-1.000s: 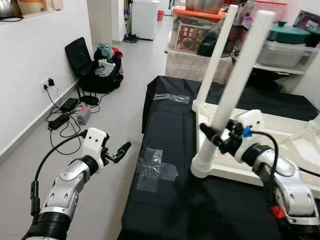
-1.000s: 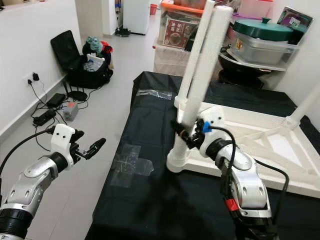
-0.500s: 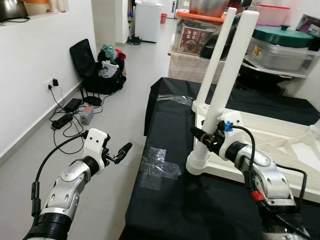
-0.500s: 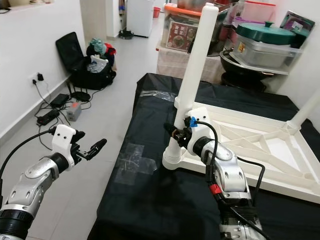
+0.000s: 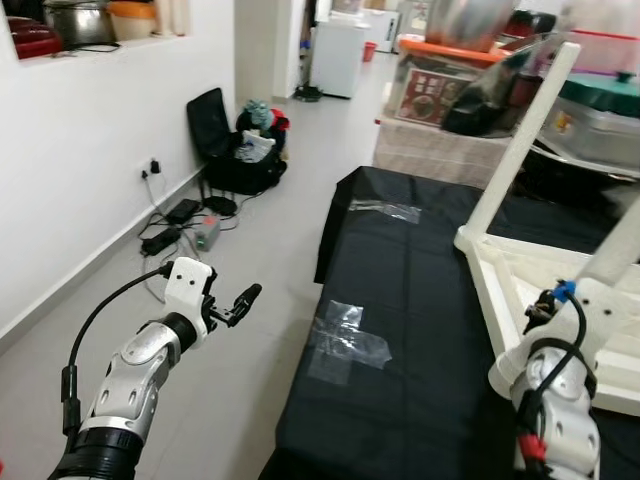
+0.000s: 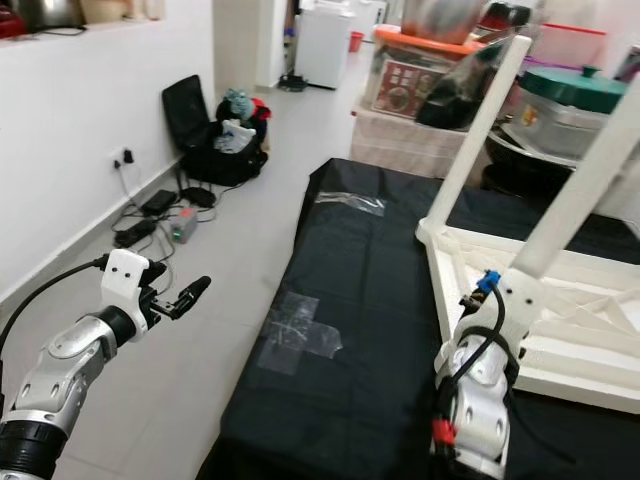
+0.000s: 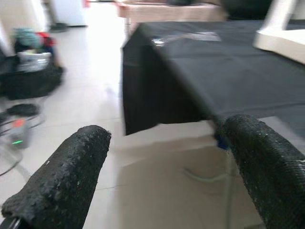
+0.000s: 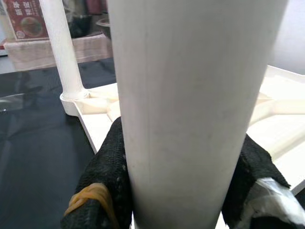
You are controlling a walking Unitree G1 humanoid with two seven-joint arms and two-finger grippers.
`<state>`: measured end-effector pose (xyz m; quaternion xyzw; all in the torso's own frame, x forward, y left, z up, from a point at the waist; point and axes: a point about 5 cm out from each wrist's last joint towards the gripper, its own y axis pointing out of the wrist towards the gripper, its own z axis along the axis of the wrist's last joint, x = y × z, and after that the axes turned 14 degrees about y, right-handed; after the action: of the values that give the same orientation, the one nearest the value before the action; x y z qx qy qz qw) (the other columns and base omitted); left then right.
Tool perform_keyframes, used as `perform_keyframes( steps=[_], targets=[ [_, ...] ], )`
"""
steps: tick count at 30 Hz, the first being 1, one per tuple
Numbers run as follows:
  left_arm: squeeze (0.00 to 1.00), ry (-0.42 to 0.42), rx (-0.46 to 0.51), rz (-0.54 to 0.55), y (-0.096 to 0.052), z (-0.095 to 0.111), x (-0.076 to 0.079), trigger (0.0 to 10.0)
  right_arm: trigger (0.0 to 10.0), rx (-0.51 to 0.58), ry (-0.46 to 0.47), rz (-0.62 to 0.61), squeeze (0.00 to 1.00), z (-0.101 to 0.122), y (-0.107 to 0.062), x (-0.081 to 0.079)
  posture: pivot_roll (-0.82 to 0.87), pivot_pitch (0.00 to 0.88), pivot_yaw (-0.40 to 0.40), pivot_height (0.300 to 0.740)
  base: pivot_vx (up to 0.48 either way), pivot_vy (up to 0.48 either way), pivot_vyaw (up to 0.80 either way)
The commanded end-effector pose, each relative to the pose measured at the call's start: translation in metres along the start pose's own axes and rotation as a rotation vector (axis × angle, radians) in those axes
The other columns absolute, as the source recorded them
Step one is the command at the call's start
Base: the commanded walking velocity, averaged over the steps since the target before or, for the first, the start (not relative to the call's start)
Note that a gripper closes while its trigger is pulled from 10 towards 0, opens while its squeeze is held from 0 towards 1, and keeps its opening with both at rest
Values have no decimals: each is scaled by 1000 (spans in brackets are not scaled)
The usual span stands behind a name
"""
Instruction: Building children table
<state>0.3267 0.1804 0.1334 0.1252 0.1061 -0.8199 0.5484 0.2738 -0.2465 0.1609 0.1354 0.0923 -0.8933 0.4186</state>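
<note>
Right gripper (image 8: 186, 191) clenches the white table leg (image 8: 190, 95), lower right: rigid, smooth, likely slippery; grip low. Left gripper (image 7: 162, 162) released, idle.

We see a white wall (image 5: 90, 170) and a shiny grey floor (image 5: 290, 170). A black bag (image 5: 240, 165) sits by the wall, with black cables (image 5: 175, 220) near it. Big plastic boxes (image 6: 420, 75) stand farther back.
</note>
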Motion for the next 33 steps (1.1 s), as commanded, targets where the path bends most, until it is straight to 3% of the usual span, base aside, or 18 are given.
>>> perform_keyframes(
  steps=[1, 2, 4, 5, 7, 8, 9, 10, 11, 13, 16, 21, 27, 33],
  targets=[
    [0, 3, -7, -19, 3, 0, 3, 10000, 0, -77, -25, 18, 0, -15, -6, -3, 37, 0, -97, 740, 0, 0, 0],
    [0, 3, -7, -19, 3, 0, 1, 10000, 10000, -54, -20, 44, 0, -12, -7, -12, 39, 0, -99, 740, 0, 0, 0],
    [0, 3, -7, -18, 3, 0, 0, 10000, 10000, -33, -15, 43, 8, -9, -8, -16, 39, 0, -99, 740, 0, 0, 0],
    [0, 3, -7, -17, 3, 0, -1, 10000, 10000, -13, -8, 74, 180, -4, -8, -22, 43, 0, -104, 740, 0, 0, 0],
    [0, 3, -7, -15, 3, 0, -2, 10000, 10000, 5, -2, 82, 180, 0, -8, -25, 43, 0, -104, 740, 0, 0, 0],
    [0, 3, -7, -14, 2, 0, -2, 10000, 10000, 15, 12, 102, 573, 3, -7, -29, 47, 0, -108, 740, 0, 0, 0],
    [0, 1, -9, -12, 1, -1, -3, 10000, 10000, 7, 31, 155, 784, 6, -5, -34, 52, 0, -117, 740, 0, 0, 0],
    [0, 0, -11, -8, 0, -3, -3, 10000, 10000, -3, 55, 257, 0, 9, -2, -41, 52, 0, -117, 740, 0, 0, 0],
    [0, -1, -12, -6, -1, -3, -3, 10000, 10000, -11, 70, 332, 0, 10, 0, -47, 51, 0, -117, 740, 0, 0, 0],
    [0, -1, -12, -6, -1, -3, -3, 10000, 10000, -11, 70, 332, 0, 10, 0, -47, 51, 0, -117, 740, 0, 0, 0],
    [0, -1, -12, -6, -1, -4, -3, 10000, 10000, -107, 62, 798, 0, 14, 4, -62, 57, 0, -120, 740, 0, 0, 0],
    [0, 6, -6, -7, 1, -3, -2, 10000, 10000, -217, -37, 1062, 0, 16, 9, -58, 65, 0, -128, 740, 0, 0, 0],
    [0, 8, -3, -3, 0, -3, -1, 10000, 10000, -280, -106, 1172, 0, 12, 11, -57, 80, 0, -136, 740, 0, 0, 0],
    [0, 12, -2, -6, -1, -2, 1, 10000, 10000, -324, -87, 1202, 0, 0, 17, -67, 91, 0, -133, 740, 0, 0, 0]
  ],
)
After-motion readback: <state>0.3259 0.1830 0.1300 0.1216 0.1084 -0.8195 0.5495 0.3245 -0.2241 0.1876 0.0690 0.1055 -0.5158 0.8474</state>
